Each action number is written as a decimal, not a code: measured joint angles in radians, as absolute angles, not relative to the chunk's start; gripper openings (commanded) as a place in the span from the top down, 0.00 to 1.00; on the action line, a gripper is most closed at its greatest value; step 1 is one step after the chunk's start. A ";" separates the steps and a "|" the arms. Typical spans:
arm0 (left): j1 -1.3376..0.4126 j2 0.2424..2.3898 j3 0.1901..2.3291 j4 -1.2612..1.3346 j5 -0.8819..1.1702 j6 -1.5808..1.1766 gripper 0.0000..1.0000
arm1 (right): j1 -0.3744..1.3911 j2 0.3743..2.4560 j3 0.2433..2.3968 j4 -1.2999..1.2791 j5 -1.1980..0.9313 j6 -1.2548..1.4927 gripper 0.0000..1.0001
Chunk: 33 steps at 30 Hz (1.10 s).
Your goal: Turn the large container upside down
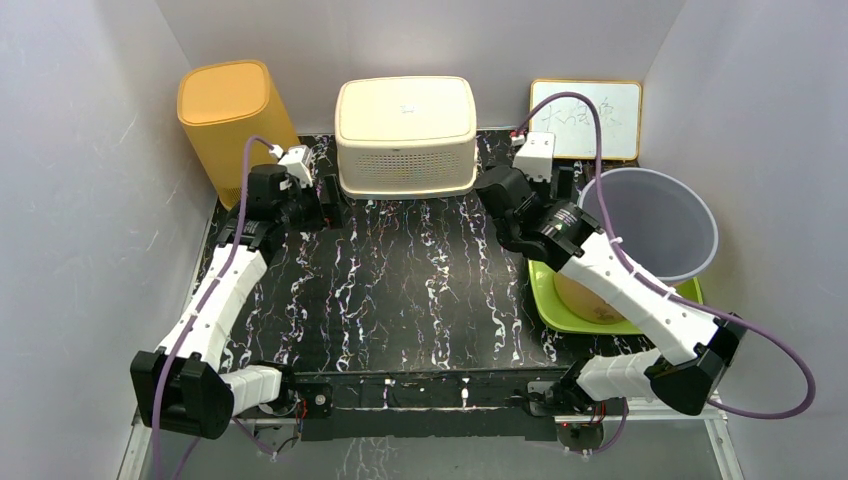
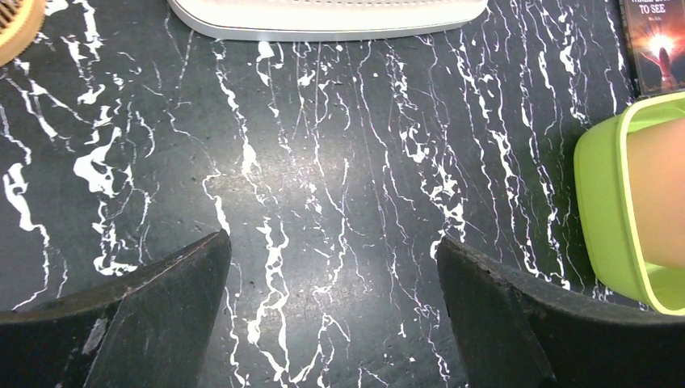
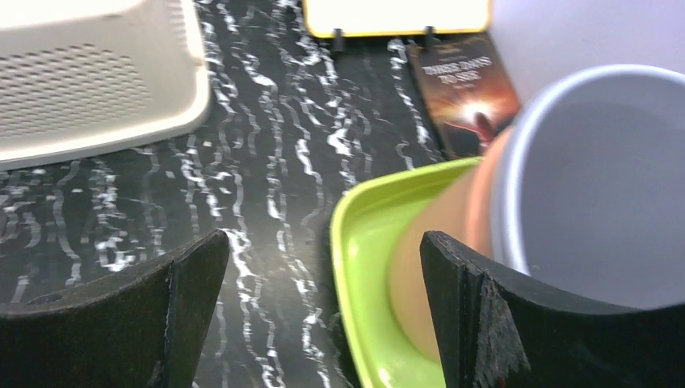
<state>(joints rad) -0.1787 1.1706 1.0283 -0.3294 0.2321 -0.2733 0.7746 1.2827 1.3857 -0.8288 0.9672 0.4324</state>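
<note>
— Start nearest the arm bases. What is on the table (image 1: 400, 300)?

— It has a black, marble-veined top. At about 4 o'clock from its middle lies a green tray (image 1: 556, 305), and a peach vessel (image 1: 583, 297) stands in it. That vessel is a bucket with a lavender inside, mouth up at 3 o'clock.

— And the hands?

— The left gripper (image 2: 331, 250) hangs over bare table at about 11 o'clock. Its fingers are spread wide with nothing between them. The right gripper (image 3: 323, 242) is between 1 and 2 o'clock, just beside the bucket. It is spread just as wide and is also empty. In its wrist view the tray's near edge lies under the gap.

— Where is the large container?

— The large container (image 1: 405, 135) is cream with perforated sides. It stands at 12 o'clock against the back wall, just beyond the two grippers and between them. Its closed flat face is up and its flared rim is down on the table. Neither gripper touches it.

— Anything else back there?

— A yellow bin (image 1: 228, 115) stands in the far corner at about 10 o'clock. A whiteboard (image 1: 586, 118) is propped up at 1 o'clock, and a book (image 3: 464, 89) lies flat just in front of it.
</note>
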 measured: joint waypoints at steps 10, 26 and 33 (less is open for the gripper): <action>-0.179 1.209 1.028 -0.286 0.309 -0.277 0.02 | 0.769 1.264 1.515 -1.085 1.131 0.551 0.16; -0.179 1.188 0.979 -0.240 0.363 -0.289 0.02 | 0.457 1.168 1.360 -0.947 1.026 0.427 0.23; -0.179 1.176 0.979 -0.240 0.363 -0.280 0.02 | 0.416 1.175 1.308 -0.862 0.931 0.387 0.46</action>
